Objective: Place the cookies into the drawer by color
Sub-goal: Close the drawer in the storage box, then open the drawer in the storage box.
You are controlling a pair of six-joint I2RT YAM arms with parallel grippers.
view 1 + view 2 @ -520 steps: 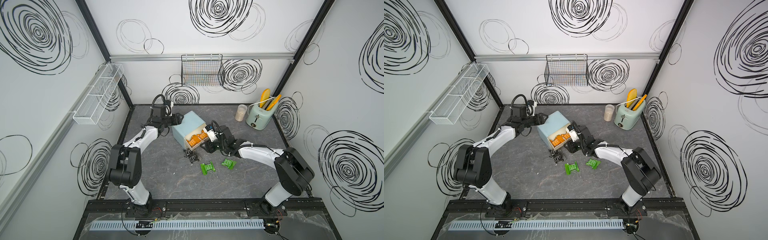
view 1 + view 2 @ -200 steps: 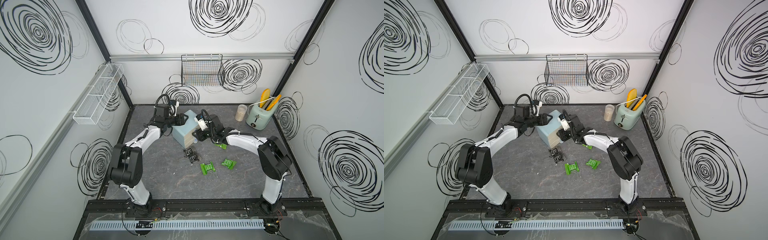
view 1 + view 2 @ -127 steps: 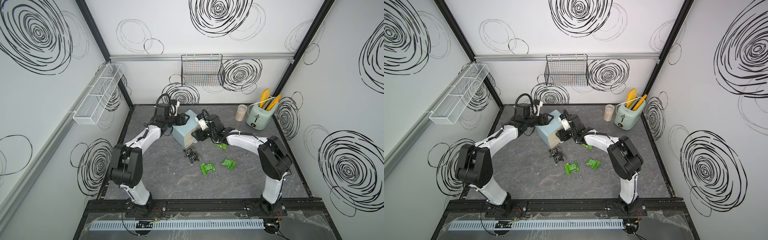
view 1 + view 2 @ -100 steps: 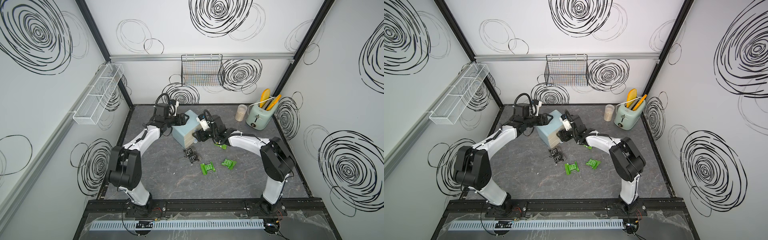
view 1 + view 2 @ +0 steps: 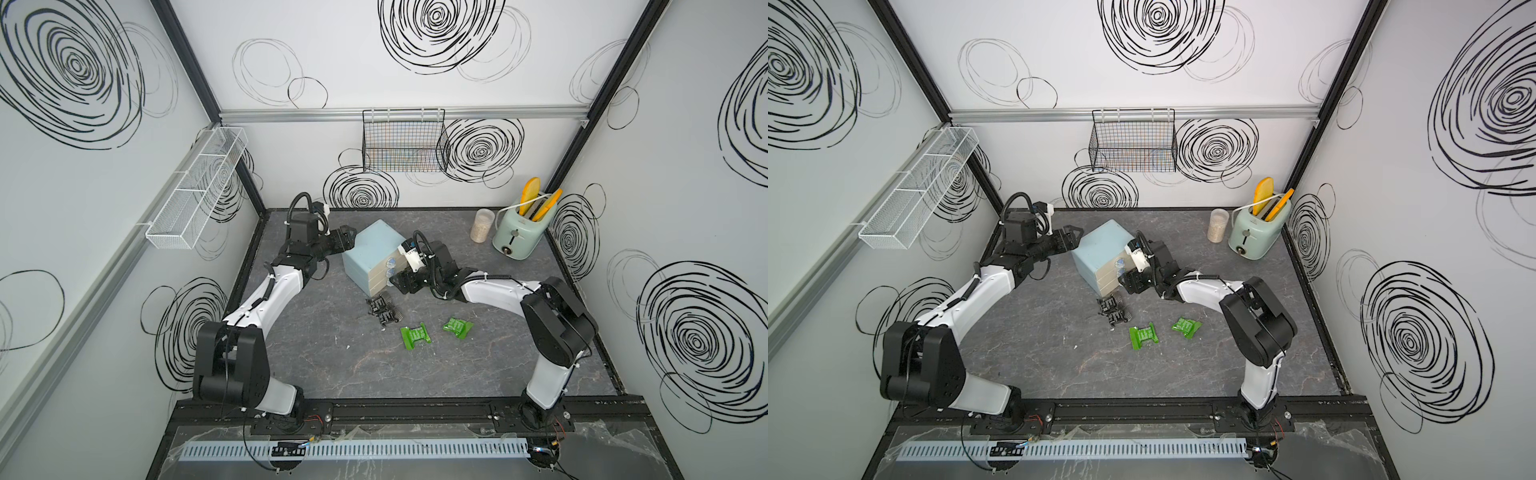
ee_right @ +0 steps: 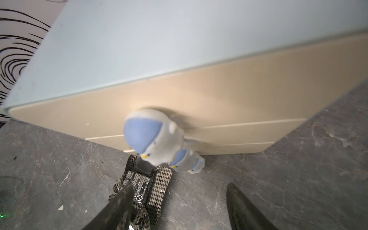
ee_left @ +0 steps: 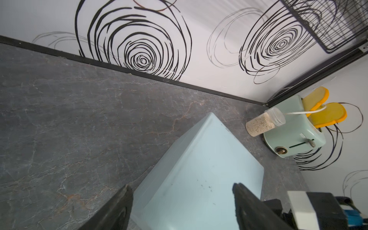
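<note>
Drawers (image 6: 219, 93) shut; two colours left to sort.
Three green cookies (image 5: 415, 336) lie at the cabinet's (image 5: 368, 245) 5 o'clock, black cookies (image 5: 384, 309) at its 6; right fingers (image 6: 119, 207) gape empty by the knobs (image 5: 390, 266), left fingers (image 7: 117, 209) gape empty at its 10 o'clock.

drawers (image 5: 382, 275): three, cream, bluish round knobs, all shut, stacked in pale-blue cabinet (image 5: 370, 247) | black cookies (image 5: 384, 309): two crinkly packets, flat, just before lowest drawer | green cookies (image 5: 414, 336): three packets, flat, apart, farther out
</note>
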